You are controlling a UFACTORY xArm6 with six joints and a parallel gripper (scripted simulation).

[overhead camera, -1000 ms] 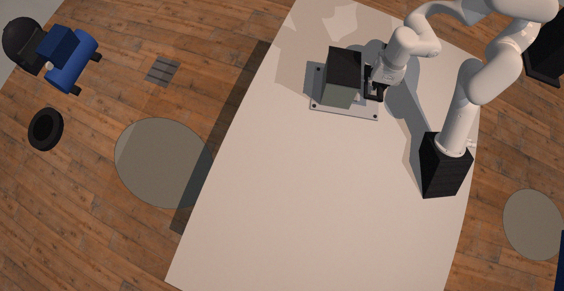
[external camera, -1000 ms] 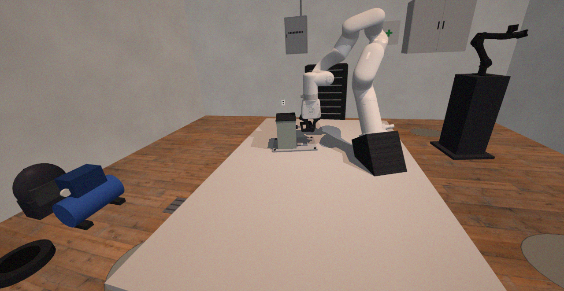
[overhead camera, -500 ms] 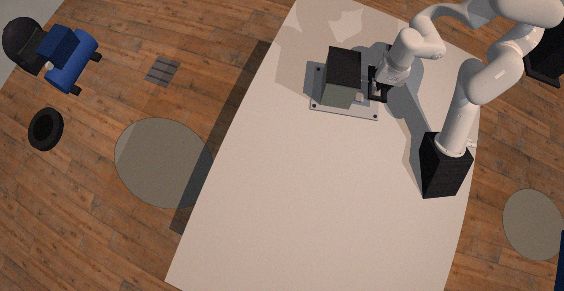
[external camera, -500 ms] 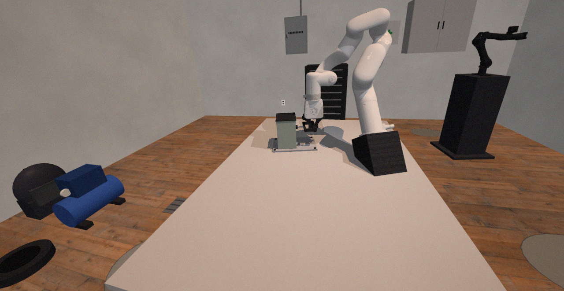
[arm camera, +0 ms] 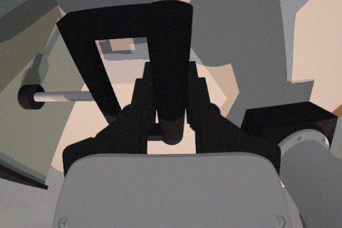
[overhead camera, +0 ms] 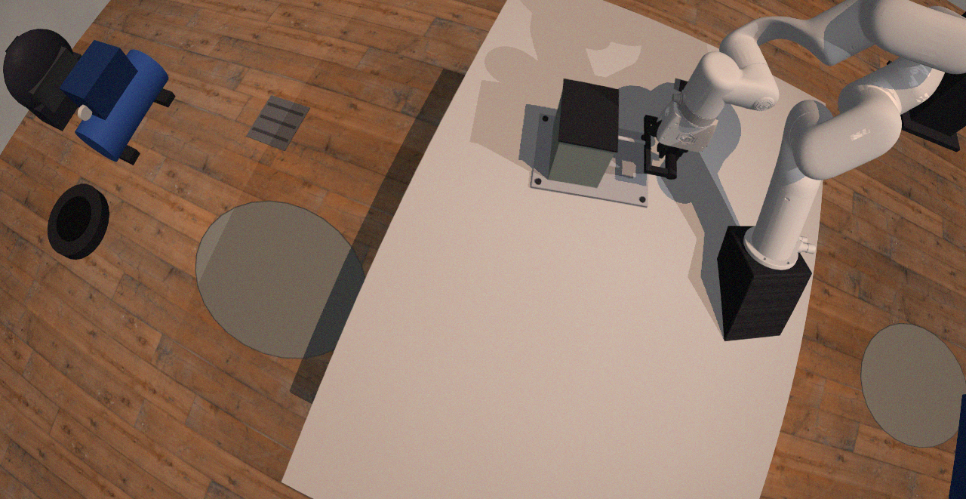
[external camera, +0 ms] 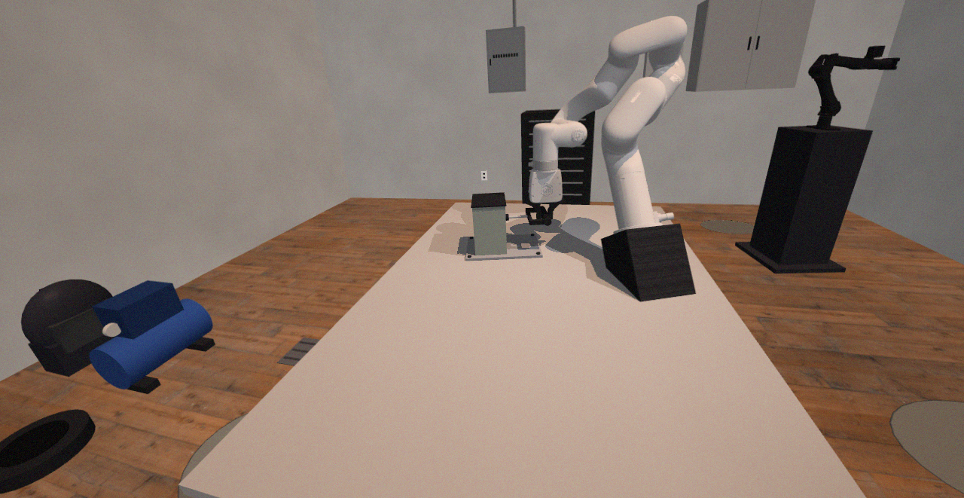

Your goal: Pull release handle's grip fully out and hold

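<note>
The release handle's housing is a grey-green box with a black top on a grey baseplate; it also shows in the exterior view. The black grip stands out from the housing on a thin silver rod. My gripper comes down from above and is shut on the grip's bar; both fingers press its sides in the wrist view. In the exterior view the gripper hangs clear above the table to the right of the housing.
My black base block stands on the table near the right edge. A black pedestal with a small arm stands on the floor at the right. A blue compressor and a black tyre lie on the floor at the left.
</note>
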